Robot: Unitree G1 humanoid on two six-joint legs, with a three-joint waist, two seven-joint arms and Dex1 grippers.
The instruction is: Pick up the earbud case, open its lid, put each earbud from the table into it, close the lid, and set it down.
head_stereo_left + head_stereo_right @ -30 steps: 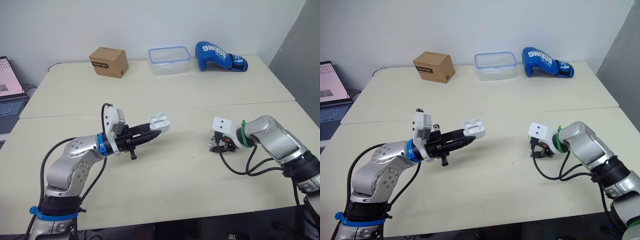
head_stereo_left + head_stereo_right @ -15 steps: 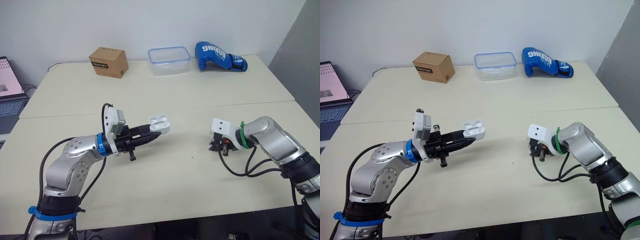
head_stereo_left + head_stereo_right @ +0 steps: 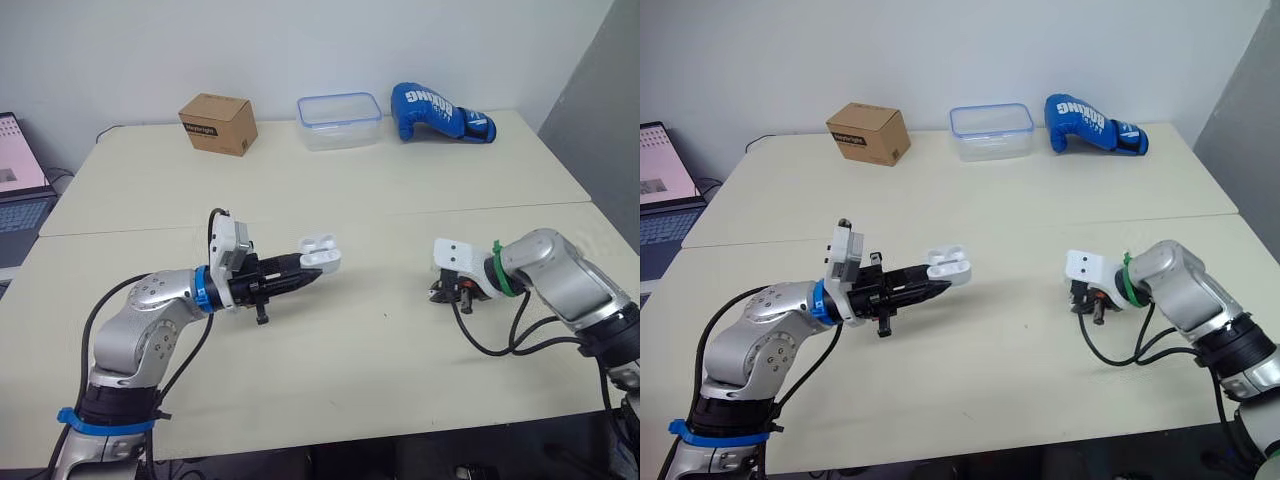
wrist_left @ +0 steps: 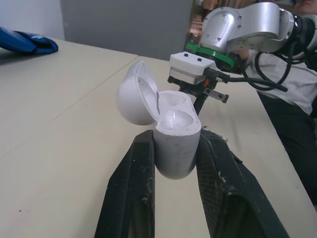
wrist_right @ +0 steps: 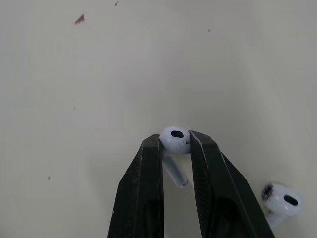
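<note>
Over the near half of the worktop, my left pincer is clamped on the earbud case, gripping its lower body from both sides and holding it clear of the surface. Its lid is swung open (the wrist camera looks straight into the two sockets), with the mouth facing up. Well apart on my right, the right pincer sits low at the worktop, fingers closed tight on the head of one earbud, its stem hanging between them. I can't tell whether that bud is off the surface. The second earbud lies on the worktop just beside that pincer.
</note>
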